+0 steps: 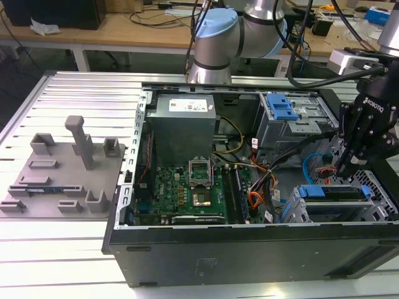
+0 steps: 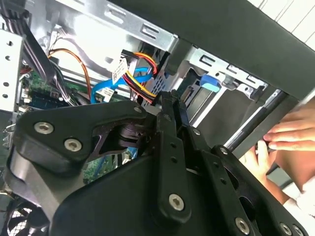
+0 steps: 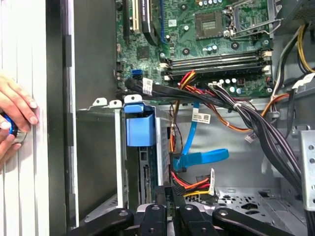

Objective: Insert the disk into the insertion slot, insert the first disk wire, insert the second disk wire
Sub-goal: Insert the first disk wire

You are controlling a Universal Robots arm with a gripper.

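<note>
The disk, silver in its bright blue caddy, sits inside the insertion slot, a perforated silver cage at the case's front corner on the exterior view's right. My gripper hangs just above the disk's rear end. In both wrist views its fingers stand close together, pinched on the black connector of a red, yellow and black disk wire. A blue flat disk wire lies loose beside it, its plug next to the disk's edge.
The open case holds a green motherboard, a grey power supply, a thick black cable bundle and an upper bay with a blue latch. A person's hand rests outside the case wall. A grey fixture plate lies at the exterior view's left.
</note>
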